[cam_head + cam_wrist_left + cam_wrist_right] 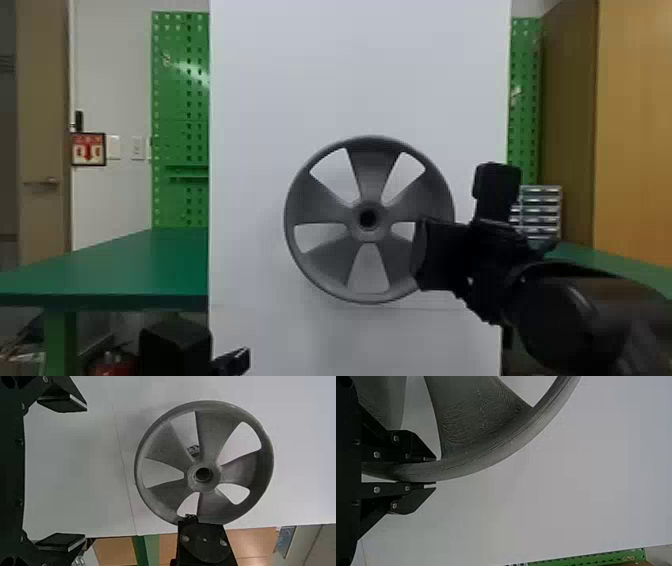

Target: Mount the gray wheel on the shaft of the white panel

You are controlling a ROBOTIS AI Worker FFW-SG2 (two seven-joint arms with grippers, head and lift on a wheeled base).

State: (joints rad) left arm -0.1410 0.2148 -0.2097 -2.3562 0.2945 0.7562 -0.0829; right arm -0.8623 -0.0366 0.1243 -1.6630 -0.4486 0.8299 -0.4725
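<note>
Gray wheel: the wheel [372, 260] stands upright, face-on, just right of center and a little low in the head view, in front of the white panel [350, 75]
Wheel hub: a dark round hole in the hub [356, 231], five spokes around it
Behind the wheel: in the left wrist view, a small fitting [193, 450] shows through an opening near the hub, too small to name surely
Right tool: the right tool [419, 255] is at the wheel's lower right in the head view, closed on its rim; one finger lies on each side of the rim in the right wrist view
Left tool: the left tool [235, 360] is at the bottom edge, left of center, in the head view; open, its two fingers well apart, gripping nothing
Worktop: a green worktop [120, 270] at the lower left
Background: green pegboard [180, 110] at the upper left; small drawers [542, 210] right of center
</note>
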